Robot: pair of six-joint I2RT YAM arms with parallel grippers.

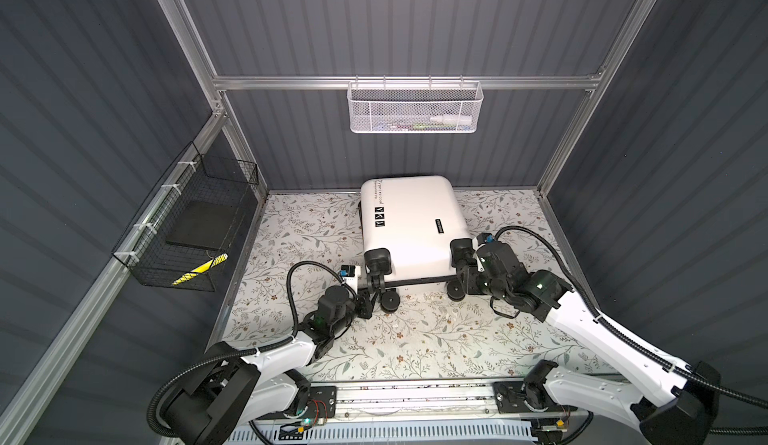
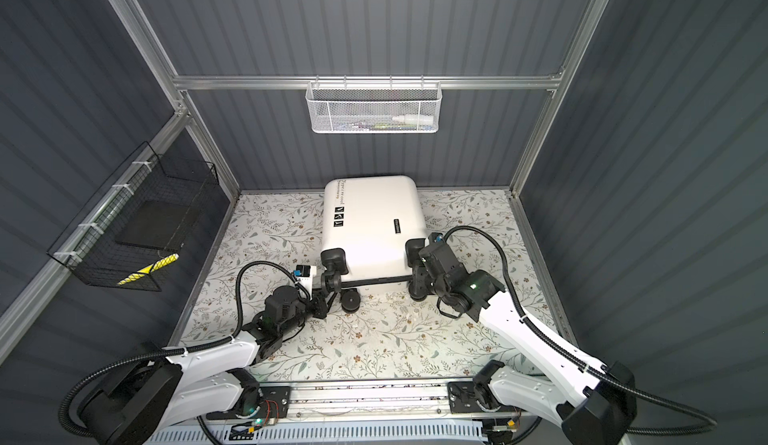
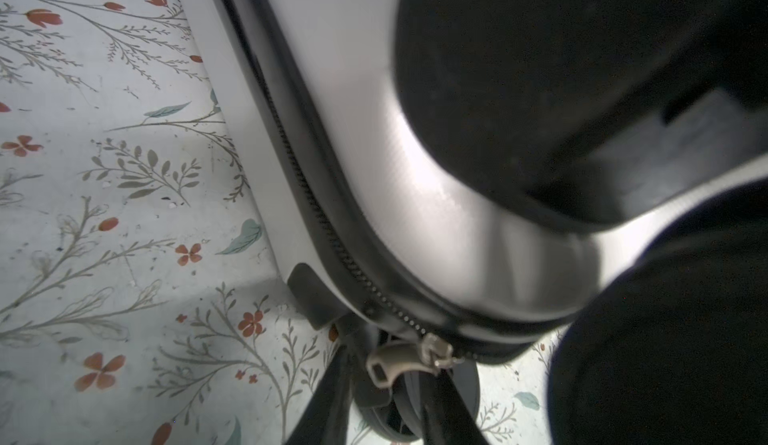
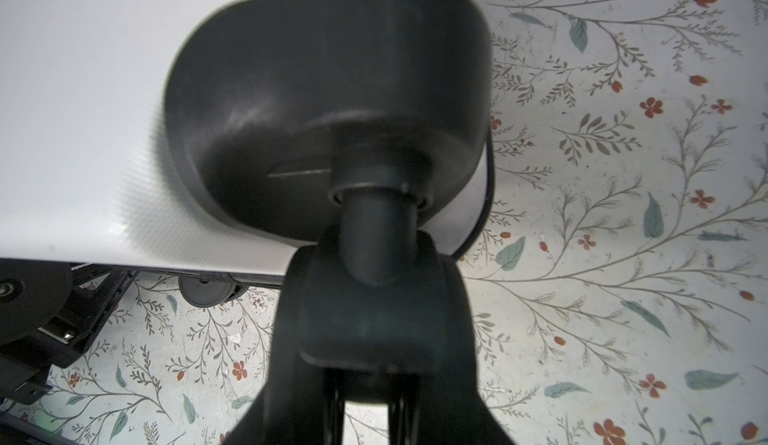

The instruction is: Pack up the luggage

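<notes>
found flat and closed at far middle: the luggage [image 1: 409, 218], wheels toward near. stiff, smooth, likely slippery and light; better taken at caster [image 4: 365, 281], clamped by right gripper [image 1: 463, 281], or zipper pull [image 3: 395, 362], between narrowly parted left gripper [image 3: 390, 384].

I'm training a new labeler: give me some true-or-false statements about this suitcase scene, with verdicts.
1. The luggage lies shut on the floral table. True.
2. The white mesh basket is empty. False: it holds a white bottle and other items.
3. The left gripper straddles the zipper pull. True.
4. The right gripper hangs clear of the luggage. False: it is closed on the caster of a near wheel.
5. The luggage stands upright on its wheels. False: it lies flat on its shell.
</notes>
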